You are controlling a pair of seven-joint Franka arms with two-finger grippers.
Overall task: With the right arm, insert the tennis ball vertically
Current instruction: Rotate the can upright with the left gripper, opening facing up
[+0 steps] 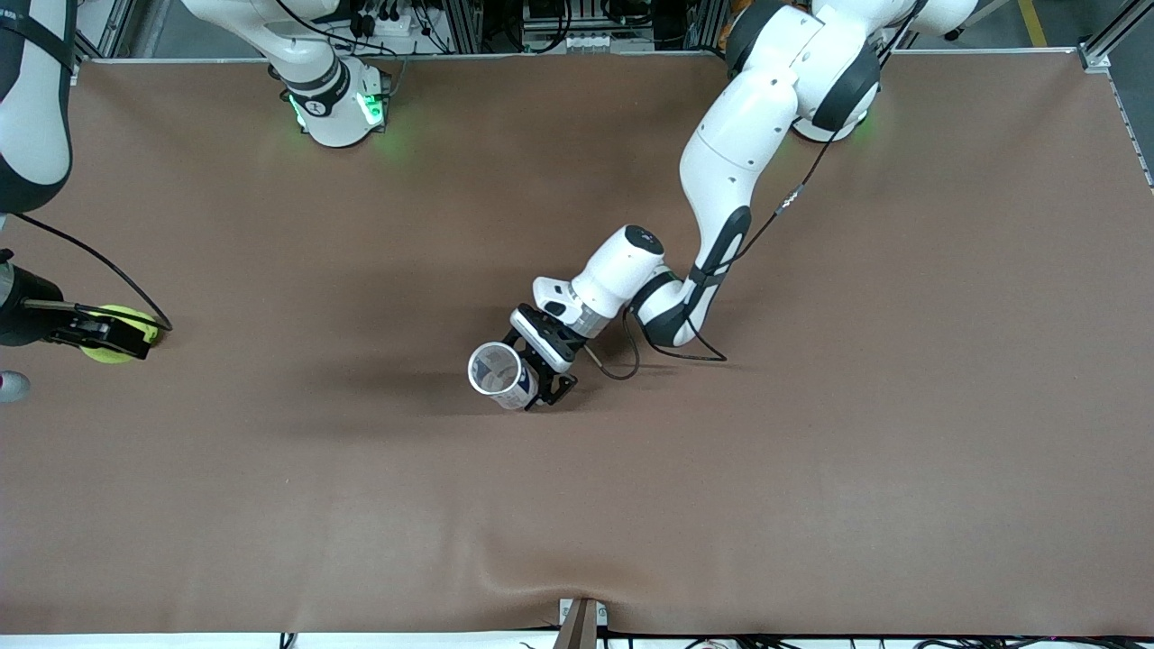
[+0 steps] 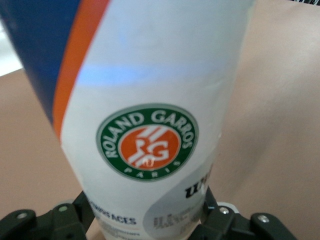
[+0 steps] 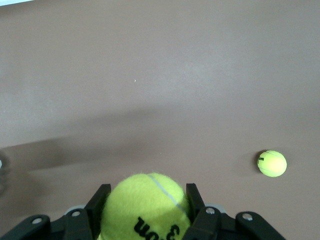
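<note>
A yellow-green tennis ball (image 1: 129, 317) (image 3: 145, 210) sits between the fingers of my right gripper (image 1: 117, 335) (image 3: 147, 192), which is shut on it at the right arm's end of the table. A white tennis-ball can (image 1: 494, 370) (image 2: 150, 100) with a Roland Garros logo and a blue and orange stripe is held tilted just above the table, near the middle. Its open mouth faces up at a slant. My left gripper (image 1: 534, 371) (image 2: 146, 200) is shut on the can's lower body, one finger on each side. The can and the ball are far apart.
A second tennis ball (image 3: 272, 163) lies loose on the brown table cover (image 1: 811, 451); it shows only in the right wrist view. The left arm (image 1: 739, 153) reaches from its base down to the can. A cable (image 1: 90, 257) trails from the right arm.
</note>
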